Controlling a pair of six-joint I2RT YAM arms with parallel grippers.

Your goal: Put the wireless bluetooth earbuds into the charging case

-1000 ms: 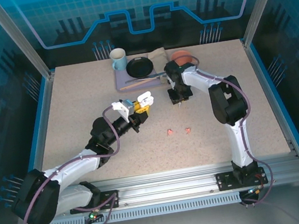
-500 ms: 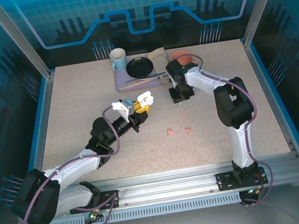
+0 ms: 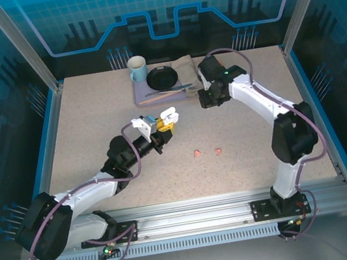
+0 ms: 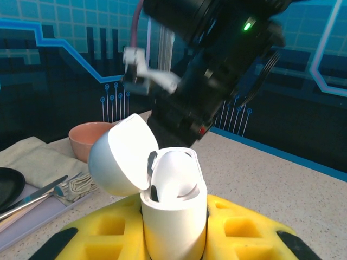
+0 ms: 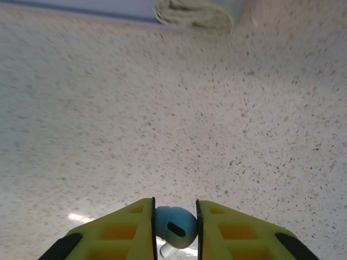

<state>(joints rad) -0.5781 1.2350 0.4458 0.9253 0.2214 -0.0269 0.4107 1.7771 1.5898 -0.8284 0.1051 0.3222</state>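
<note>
The speckled table [image 3: 94, 129] looks as it did a second ago. The change is in the right arm [image 3: 258, 100]: its elbow, folded close over the middle before, has swung out toward the right edge. Its wrist has pulled back toward the tray [image 3: 142, 97] and now covers the pink bowl [image 4: 89, 138] in the top view.

The left arm [image 3: 97, 188] has not shifted and reaches in from the near left corner to mid-table. The mug [image 3: 137, 68] and black plate [image 3: 162, 78] sit on the tray as before.

The left gripper [image 3: 163, 126] is clamped on the white charging case [image 4: 173, 216], holding it upright above the table. Its lid [image 4: 122, 157] is hinged open to the left, and a rounded white shape sits in the well. The right arm's wrist looms close behind the case.

The right gripper [image 5: 175, 214] has its yellow jaws pinched on a white earbud [image 5: 174, 226], carried clear of the tabletop.

Two salmon-pink pieces [image 3: 198, 153] lie side by side, slightly apart, on the table nearer the arm bases, unmoved.
</note>
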